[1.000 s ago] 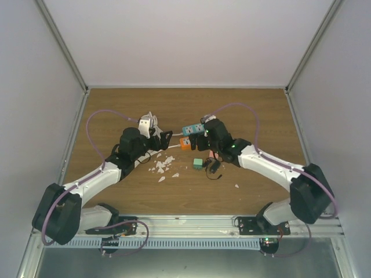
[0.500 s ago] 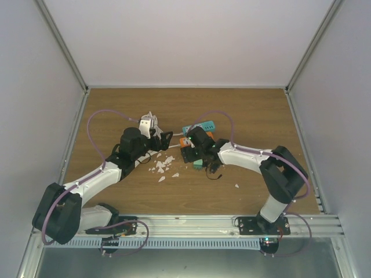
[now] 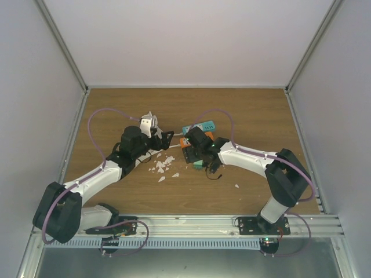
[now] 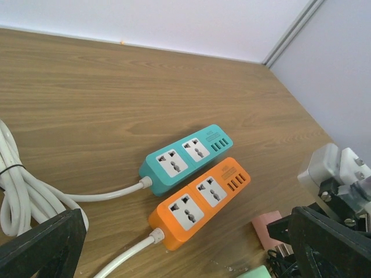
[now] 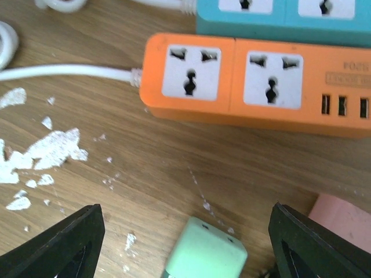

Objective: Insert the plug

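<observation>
An orange power strip (image 5: 255, 84) and a teal power strip (image 4: 185, 157) lie side by side mid-table, sockets up and empty. A mint-green plug adapter (image 5: 206, 252) lies on the wood just in front of the orange strip (image 3: 185, 143), with a pink adapter (image 5: 343, 223) beside it. My right gripper (image 5: 188, 249) is open and empty, its fingers either side of the green adapter (image 3: 198, 164), above it. My left gripper (image 4: 185, 249) is open and empty, left of the strips, facing the orange strip (image 4: 200, 200). The pink adapter (image 4: 266, 226) also shows in the left wrist view.
A coiled white cable (image 4: 17, 185) lies left of the strips, and each strip has a white cord. White flecks (image 3: 162, 165) mark the wood. A small black cable (image 3: 213, 171) lies by the green adapter. The enclosure walls ring the table.
My right arm has folded inward and its gripper has moved left and nearer, from by the teal strip to over the green adapter. The left arm has hardly moved.
</observation>
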